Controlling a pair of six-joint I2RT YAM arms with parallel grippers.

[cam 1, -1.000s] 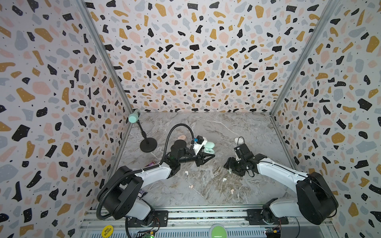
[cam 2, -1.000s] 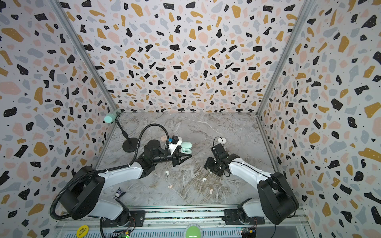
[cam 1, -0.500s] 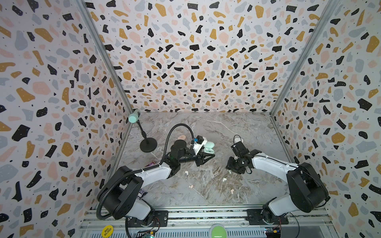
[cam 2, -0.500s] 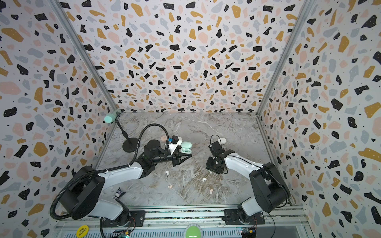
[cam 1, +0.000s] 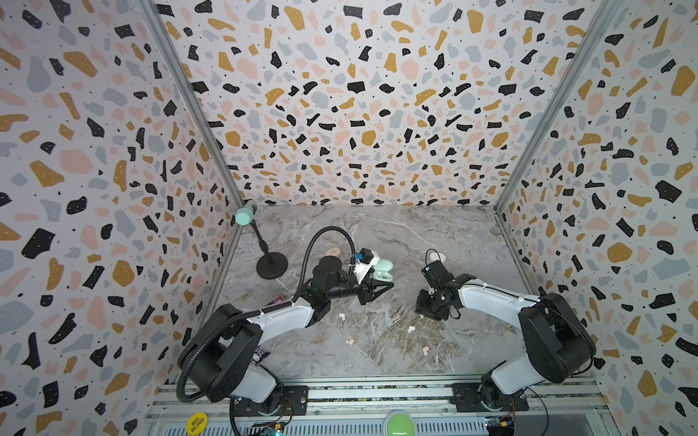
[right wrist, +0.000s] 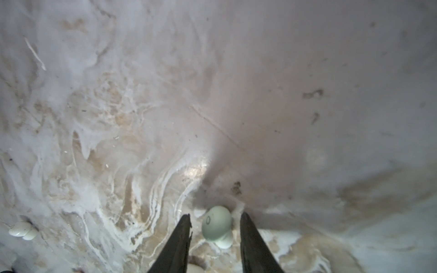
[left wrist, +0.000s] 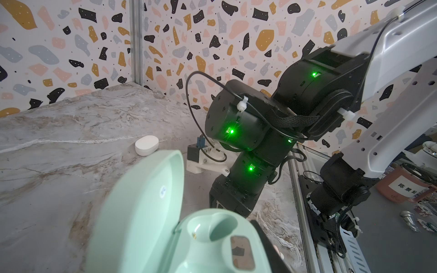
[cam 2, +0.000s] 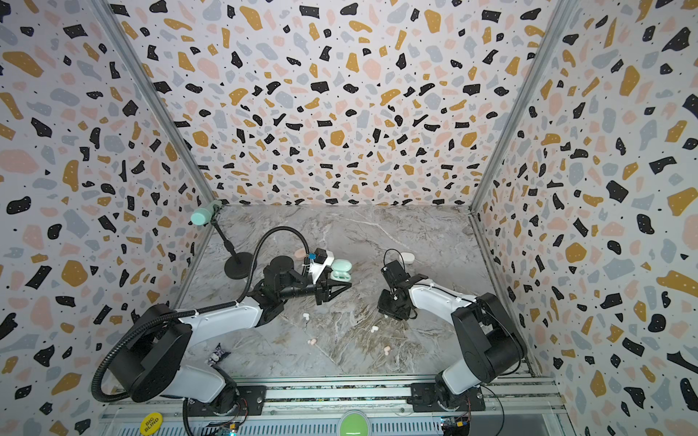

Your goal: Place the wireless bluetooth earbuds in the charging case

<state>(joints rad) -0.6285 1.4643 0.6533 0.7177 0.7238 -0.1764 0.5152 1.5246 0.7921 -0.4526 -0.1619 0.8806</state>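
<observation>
Mint green earbud (right wrist: 216, 223), printed with a small ring mark, lies on the marble surface (right wrist: 283, 94) between the fingers of your right gripper (right wrist: 215, 214), which stand apart with a slim gap on each side. Your left gripper (cam 1: 385, 284) is clamped on the open mint charging case (left wrist: 189, 236). The yellow sticker (cam 1: 197, 423) at the front rail reads "BIG BLIND".

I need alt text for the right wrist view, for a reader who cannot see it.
A mint green earbud lies on the marble table between the two black fingers of the right end effector, which stand open with a gap on each side. A white earbud lies apart, near the picture's edge.
</observation>
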